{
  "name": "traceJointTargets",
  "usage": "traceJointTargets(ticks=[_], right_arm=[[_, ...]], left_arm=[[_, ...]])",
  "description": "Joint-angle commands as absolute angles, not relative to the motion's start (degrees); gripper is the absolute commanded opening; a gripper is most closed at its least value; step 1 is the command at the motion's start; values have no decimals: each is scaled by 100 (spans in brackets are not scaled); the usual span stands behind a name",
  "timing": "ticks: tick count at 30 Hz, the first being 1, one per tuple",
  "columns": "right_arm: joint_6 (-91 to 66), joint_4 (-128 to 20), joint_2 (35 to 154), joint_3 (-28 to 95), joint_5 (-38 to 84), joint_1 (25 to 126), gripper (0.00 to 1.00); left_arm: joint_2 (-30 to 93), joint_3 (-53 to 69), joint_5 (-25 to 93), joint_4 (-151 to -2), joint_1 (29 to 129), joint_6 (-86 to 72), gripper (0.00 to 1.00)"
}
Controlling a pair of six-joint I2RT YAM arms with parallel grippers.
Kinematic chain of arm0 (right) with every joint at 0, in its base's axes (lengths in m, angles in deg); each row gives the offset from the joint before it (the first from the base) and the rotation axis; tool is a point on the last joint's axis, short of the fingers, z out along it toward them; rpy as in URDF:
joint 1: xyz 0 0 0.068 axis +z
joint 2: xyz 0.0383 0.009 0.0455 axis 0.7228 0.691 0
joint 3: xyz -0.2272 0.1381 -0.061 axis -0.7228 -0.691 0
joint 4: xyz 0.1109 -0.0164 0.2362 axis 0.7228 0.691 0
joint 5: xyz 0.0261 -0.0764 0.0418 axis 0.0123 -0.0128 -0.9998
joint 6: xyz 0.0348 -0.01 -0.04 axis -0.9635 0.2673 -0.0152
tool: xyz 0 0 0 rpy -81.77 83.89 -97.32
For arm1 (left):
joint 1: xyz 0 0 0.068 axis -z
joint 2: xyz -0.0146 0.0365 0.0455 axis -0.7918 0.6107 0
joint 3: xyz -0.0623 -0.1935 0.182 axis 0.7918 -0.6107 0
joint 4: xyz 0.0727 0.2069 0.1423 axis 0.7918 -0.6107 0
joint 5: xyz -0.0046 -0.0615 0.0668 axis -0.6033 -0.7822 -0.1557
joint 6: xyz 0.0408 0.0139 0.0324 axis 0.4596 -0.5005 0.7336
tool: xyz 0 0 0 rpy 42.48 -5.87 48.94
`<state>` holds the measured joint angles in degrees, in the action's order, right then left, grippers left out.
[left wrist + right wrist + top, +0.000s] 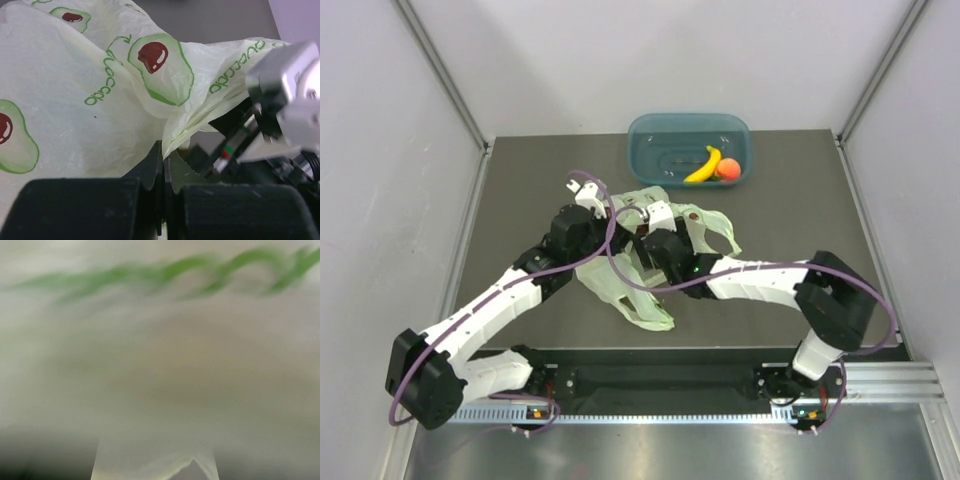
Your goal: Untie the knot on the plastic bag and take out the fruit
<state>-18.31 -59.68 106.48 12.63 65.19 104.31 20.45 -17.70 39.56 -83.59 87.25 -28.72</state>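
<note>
The pale green plastic bag point(632, 300) with avocado prints lies crumpled mid-table. My left gripper point(588, 200) is shut on a fold of the bag's edge, as the left wrist view shows point(164, 150), with the bag point(75, 75) spread above it. My right gripper point(656, 218) is pushed into the bag; blurred bag film point(160, 365) fills the right wrist view and hides its fingers. No knot shows. A yellow banana point(703, 166) and an orange-red peach point(727, 168) lie in the tub. Other fruit is hidden.
The teal plastic tub point(650, 135) stands at the back edge of the dark table point(790, 220). Grey walls close in left, right and behind. The right arm's wrist point(285, 85) sits close to my left gripper.
</note>
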Motion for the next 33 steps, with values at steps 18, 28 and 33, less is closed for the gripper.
traceJointTargets(ticks=[18,28,33], right_arm=[[-2126,-7375,12243,1883,5900,9199,55],[-2153,-7491,10548,522,4934,9182,0],[-2162,-6262,9091,204,2388,9085,0]], left_arm=[[2067,-1924,3844,-8058,8699,-2829,0],[2006,-2038,3887,-8058,8699,-2864,0],[2023,-2065,3896,-8031,8699,-2899,0]])
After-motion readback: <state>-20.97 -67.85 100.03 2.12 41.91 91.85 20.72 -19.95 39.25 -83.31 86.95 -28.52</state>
